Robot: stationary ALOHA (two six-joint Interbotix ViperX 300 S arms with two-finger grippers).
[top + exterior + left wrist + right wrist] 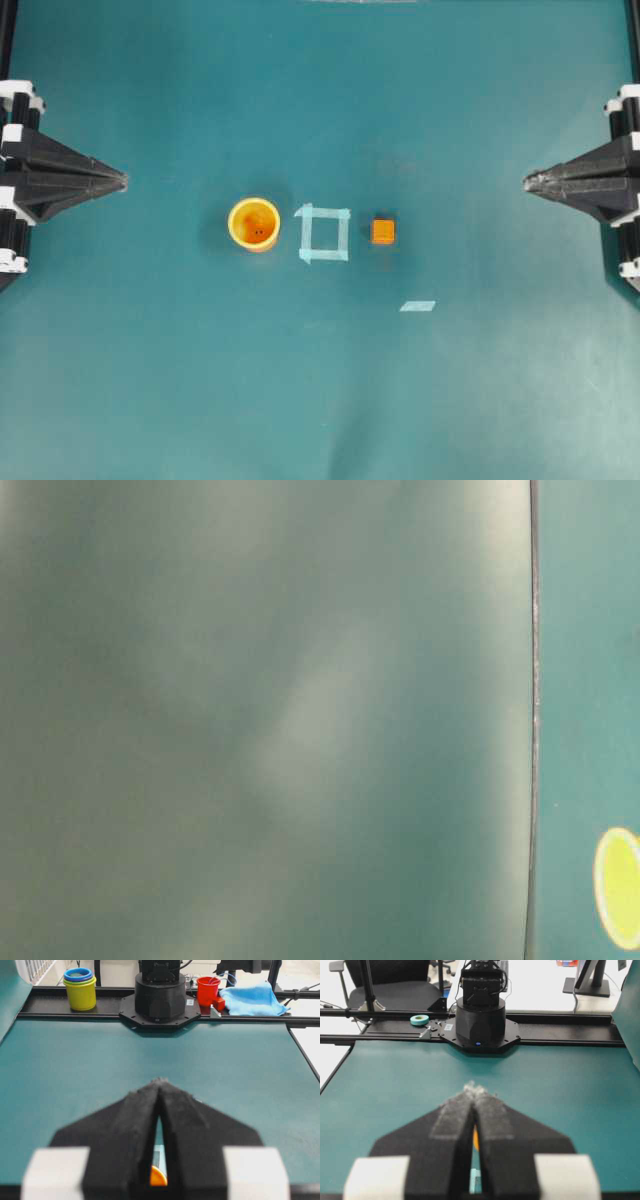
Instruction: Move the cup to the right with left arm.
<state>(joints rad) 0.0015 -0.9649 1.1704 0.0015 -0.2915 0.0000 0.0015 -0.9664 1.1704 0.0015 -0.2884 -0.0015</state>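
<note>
While both arms sit parked at the table's [150,400] edges, your left gripper [122,180] has its fingers pressed closed on nothing, as does the right gripper [528,182]. The cup [254,224] stands upright just left of the taped square [324,234], with the orange cube [383,231] just beyond it; you'll need to open before reaching.
</note>
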